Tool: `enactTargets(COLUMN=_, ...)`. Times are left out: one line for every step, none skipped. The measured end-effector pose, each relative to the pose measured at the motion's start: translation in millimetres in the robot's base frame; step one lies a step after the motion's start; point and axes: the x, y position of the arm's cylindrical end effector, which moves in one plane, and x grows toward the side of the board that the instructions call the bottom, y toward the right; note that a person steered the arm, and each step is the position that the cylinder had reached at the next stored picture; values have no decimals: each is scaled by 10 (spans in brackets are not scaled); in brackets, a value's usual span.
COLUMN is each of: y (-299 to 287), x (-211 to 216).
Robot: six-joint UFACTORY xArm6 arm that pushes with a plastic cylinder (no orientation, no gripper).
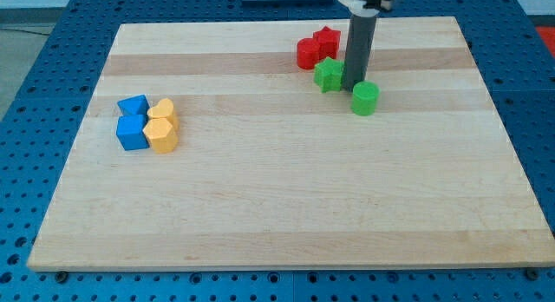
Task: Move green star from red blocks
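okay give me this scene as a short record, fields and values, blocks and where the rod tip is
board: wooden table top on a blue perforated base
my tip: at the green star's right edge, just above the green cylinder
green star: just below the red blocks, close to or touching them
red blocks: red cylinder and red star, side by side near the view's top
green cylinder: right of and below the green star
left cluster: two blue blocks and two yellow blocks, bunched together

Green star [328,75], green cylinder [365,98]; red blocks [316,48]; blue blocks [132,122]; yellow blocks [162,126].
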Motion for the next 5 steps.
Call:
enactTargets(y=0, x=292)
enactTargets(y=0, x=415)
enactTargets(y=138, x=228)
enactTargets(y=211, x=-26)
enactTargets(y=267, x=-488)
